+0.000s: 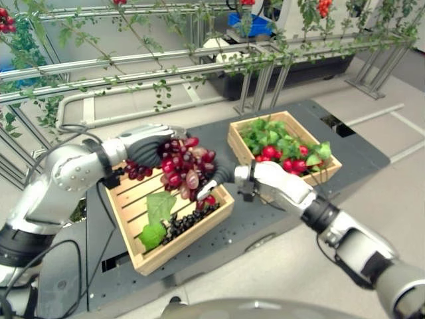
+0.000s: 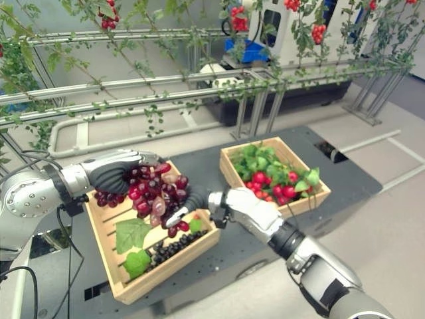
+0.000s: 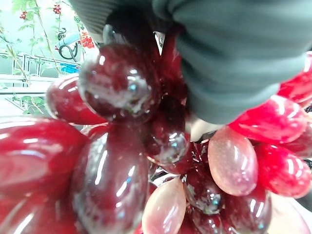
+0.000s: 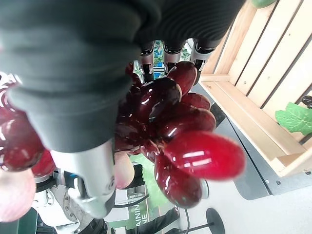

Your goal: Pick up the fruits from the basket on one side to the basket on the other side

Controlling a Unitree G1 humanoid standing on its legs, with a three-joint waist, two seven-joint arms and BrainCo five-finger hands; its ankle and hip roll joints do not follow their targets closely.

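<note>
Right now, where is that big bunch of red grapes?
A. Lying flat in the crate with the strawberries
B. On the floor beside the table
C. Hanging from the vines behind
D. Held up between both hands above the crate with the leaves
D: the red grapes hang above the left crate, with the left hand and the right hand both on the bunch.

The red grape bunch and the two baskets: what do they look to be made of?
The red grape bunch looks like glossy plastic or glass imitation: hard highlights, some pale translucent grapes; real fruit can't be ruled out. The near basket and the far basket look like pale unfinished wood: flat slats, visible grain.
</note>
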